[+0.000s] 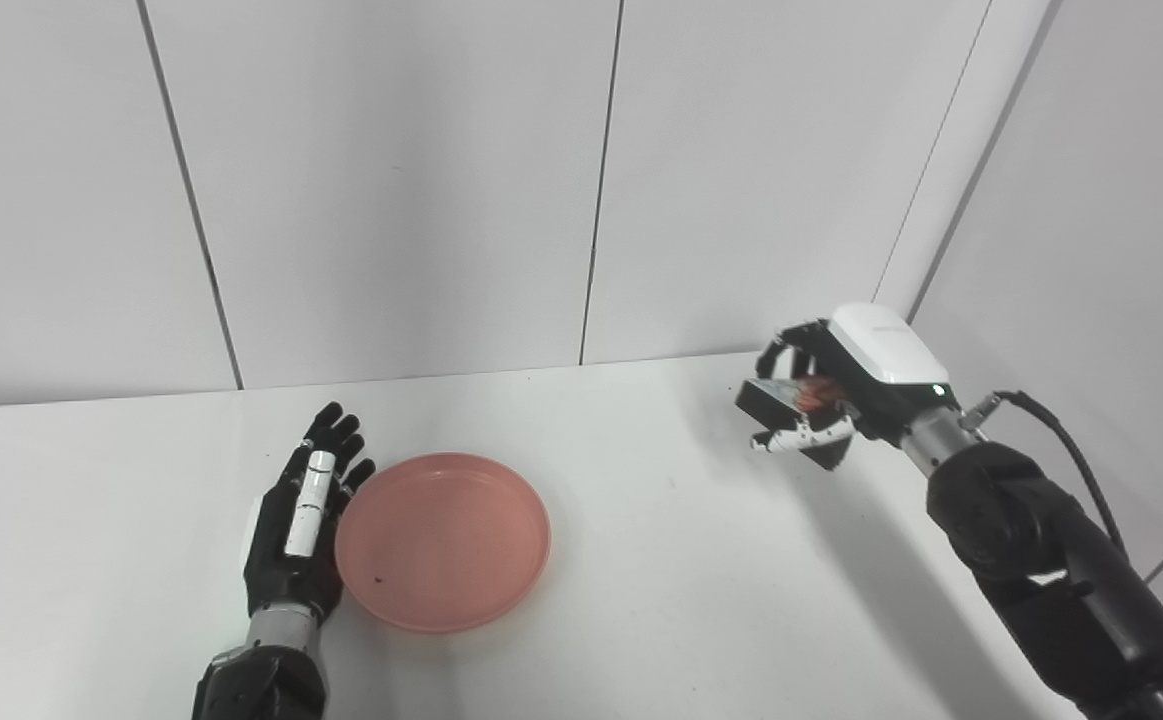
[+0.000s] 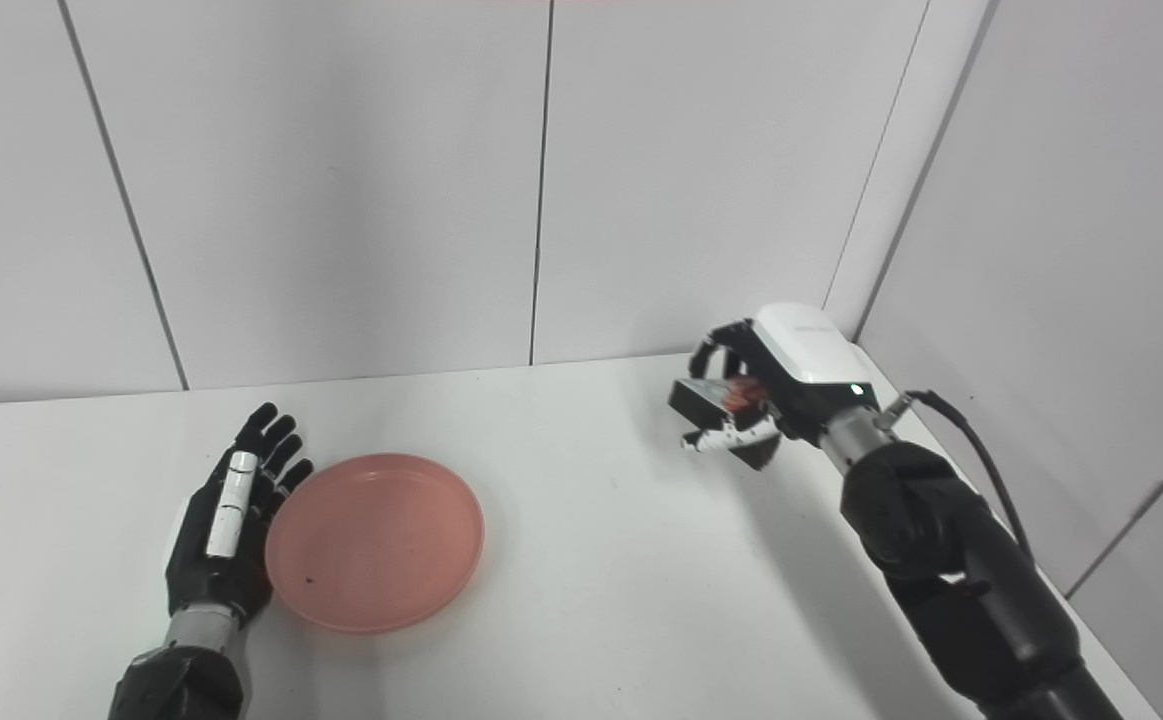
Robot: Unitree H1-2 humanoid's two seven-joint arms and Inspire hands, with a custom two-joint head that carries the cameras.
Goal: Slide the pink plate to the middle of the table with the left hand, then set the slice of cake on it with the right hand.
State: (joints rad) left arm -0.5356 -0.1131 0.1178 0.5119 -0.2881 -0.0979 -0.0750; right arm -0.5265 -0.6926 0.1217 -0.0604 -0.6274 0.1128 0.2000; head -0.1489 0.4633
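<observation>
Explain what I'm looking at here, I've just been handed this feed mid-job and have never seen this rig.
Both pictures come from two cameras side by side on a humanoid robot's head, looking down at a white table; they show the same scene. The left robot hand lies open on its side, its fingers against the rim of an empty pink plate. The right robot hand is raised above the table near the far right corner, closed around the slice of cake, a dark wedge with something orange-red on top. The cake is not on the plate yet.
</observation>
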